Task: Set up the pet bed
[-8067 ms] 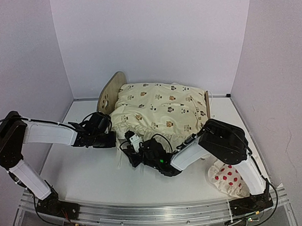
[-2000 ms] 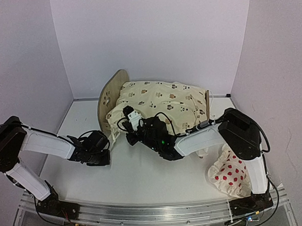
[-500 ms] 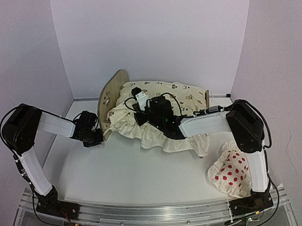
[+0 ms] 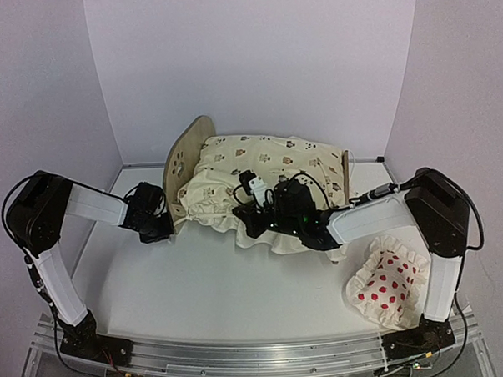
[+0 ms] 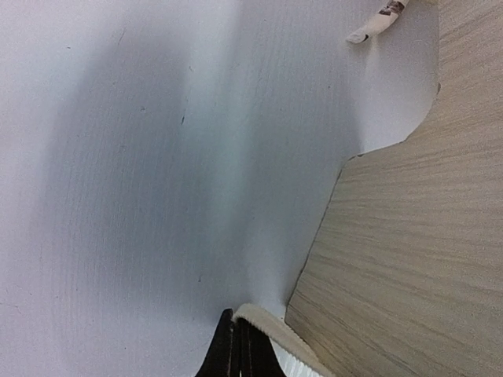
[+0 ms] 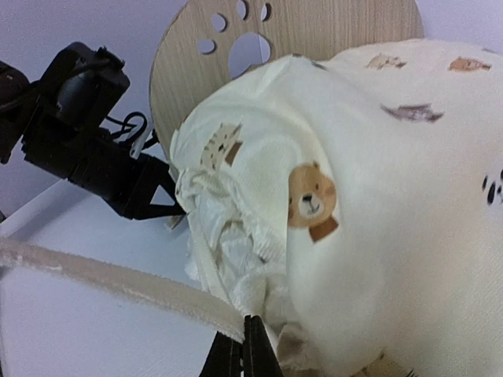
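The pet bed stands at the back of the table, its rounded plywood end board with a paw-print cutout on the left. A cream animal-print cushion lies heaped over it and hides the base. My right gripper is shut in front of the cushion's frilled edge, on the end of a cream band of trim running off to the left. My left gripper is shut low beside the end board, with a strip of the cushion's cream trim pinched at its tips.
A white pillow with red dots lies on the table at the near right, beside the right arm's base. The bed's other end board shows at the right. White walls close in the table on three sides.
The right gripper has risen at the cushion's front edge, and the frill lies less spread over the table. The left arm earlier came down to the table beside the end board.
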You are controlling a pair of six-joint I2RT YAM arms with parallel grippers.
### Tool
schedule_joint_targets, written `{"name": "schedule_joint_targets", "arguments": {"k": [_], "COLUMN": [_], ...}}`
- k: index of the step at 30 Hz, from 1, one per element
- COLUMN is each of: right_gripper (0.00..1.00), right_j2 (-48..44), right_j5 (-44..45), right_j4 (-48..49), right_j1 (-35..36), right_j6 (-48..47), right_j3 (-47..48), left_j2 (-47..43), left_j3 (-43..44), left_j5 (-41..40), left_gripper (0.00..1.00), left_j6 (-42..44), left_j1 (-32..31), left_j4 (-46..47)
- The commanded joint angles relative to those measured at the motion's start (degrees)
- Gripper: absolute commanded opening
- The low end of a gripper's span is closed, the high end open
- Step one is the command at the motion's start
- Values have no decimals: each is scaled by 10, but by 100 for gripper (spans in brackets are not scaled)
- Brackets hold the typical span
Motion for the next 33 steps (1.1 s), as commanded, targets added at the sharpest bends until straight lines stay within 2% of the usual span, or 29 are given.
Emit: {"name": "schedule_joint_targets", "arguments": {"k": [1, 15, 33], "right_gripper": [0, 0, 0], "right_j2": [-38, -20, 27], "right_j5": [-43, -61, -90], "right_j4": [18, 71, 93], "right_j1": [-6, -6, -6], "right_j6": [37, 72, 86], "right_j3": [-33, -118, -136], "left_j2": [27, 48, 37], "left_j3": [12, 49, 37], "left_j5": [-13, -21, -33], "left_gripper": [0, 0, 0], "left_j6": [9, 22, 21], "left_j1": [13, 29, 30], "left_j4": [-55, -72, -50]}}
